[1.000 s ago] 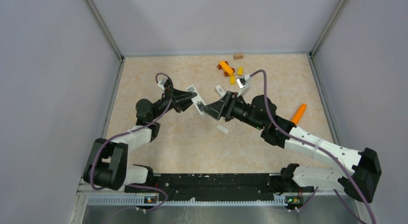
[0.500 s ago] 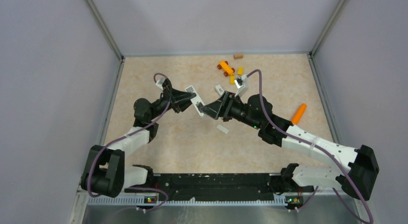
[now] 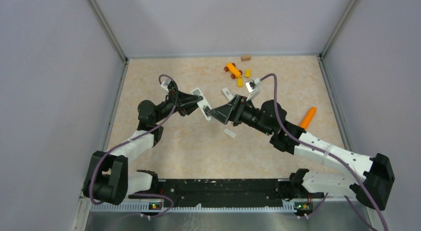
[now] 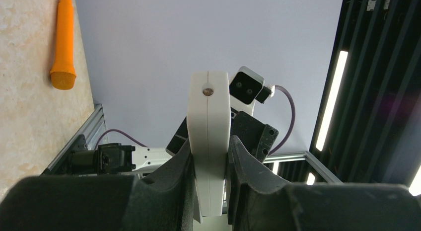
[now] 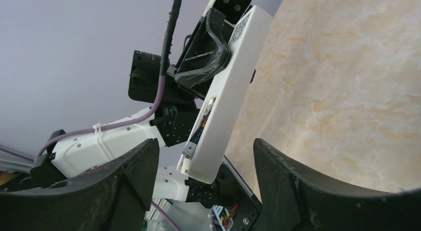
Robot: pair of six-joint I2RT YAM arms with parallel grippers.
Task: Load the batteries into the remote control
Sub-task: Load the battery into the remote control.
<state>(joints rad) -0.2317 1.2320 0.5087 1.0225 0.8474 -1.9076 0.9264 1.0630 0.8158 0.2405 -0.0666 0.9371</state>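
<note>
Beige marbled tabletop [image 3: 164, 141] lies below me, boxed in by plain grey walls, and both my arms meet above its middle.

My left pincer [image 4: 209, 141] is clenched on the remote control [image 4: 208, 116]. Its two dark fingers press the white bar's long sides, gripping it near one end and holding it up off the table. The rest of the bar sticks out past my fingertips, and a small round mark shows near its far end.

My right pincer [image 5: 203, 151] is spread wide and grasps nothing. The free end of the remote control hangs in the gap between its two fingers, with clear space on either side, so neither finger touches it. That end has its back off. In the open bay I see a metal glint and a bit of blue, but I cannot tell whether a cell sits there.

A square code patch [image 5: 240, 26] is printed on the remote's back, beside my left fingertip. I can read no writing on it.

A thin white strip [image 3: 230, 133] lies on the table just beneath my right pincer.
</note>
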